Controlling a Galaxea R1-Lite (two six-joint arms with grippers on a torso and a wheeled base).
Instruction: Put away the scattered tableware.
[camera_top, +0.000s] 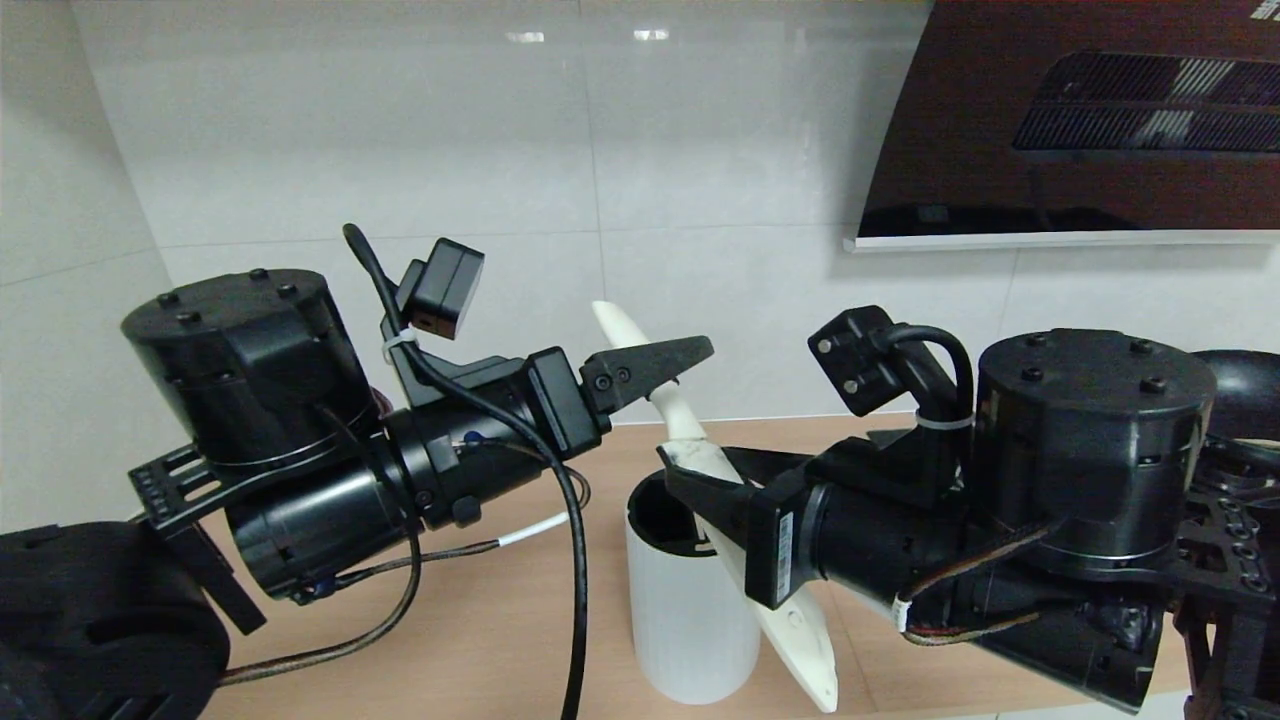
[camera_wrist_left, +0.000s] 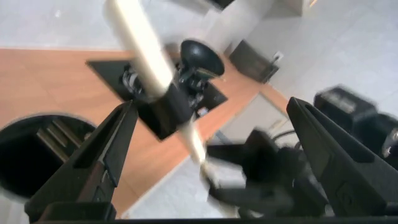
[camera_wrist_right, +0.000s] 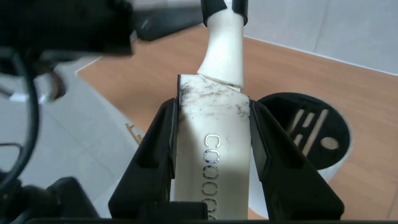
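The white knife (camera_top: 792, 632), with a flat pale blade and a rounded cream handle, hangs in the air over the light wooden counter (camera_top: 500, 620). In the head view its long axis runs on a slant, with the handle end up at 11 o'clock and the blade tip down at 5 o'clock. The tip sits low, outside the wall of the white cylindrical holder (camera_top: 690, 620) with the black slotted insert, along the holder's 3 to 4 o'clock side. The blade crosses in front of that wall rather than entering the mouth.

The right gripper (camera_top: 700, 472) comes in from 3 o'clock and is clamped on the knife where blade meets handle. In the right wrist view both black fingers press against the smudged blade's long edges. The holder's open mouth lies just beside these fingertips, at about 3 o'clock.

The left gripper (camera_wrist_left: 211, 107) comes in from 9 o'clock, higher up, near the handle. Its fingers are spread wide. In the left wrist view the handle passes through the gap between them, closer to one finger, and I can see no contact.

The coming move likely turns on the tip being below the rim and on the wrong side of the wall. The knife would need to rise and shift toward 10 o'clock until the tip is over the mouth. The right arm alone carries it, while the left is placed to take the handle if a handover is intended.
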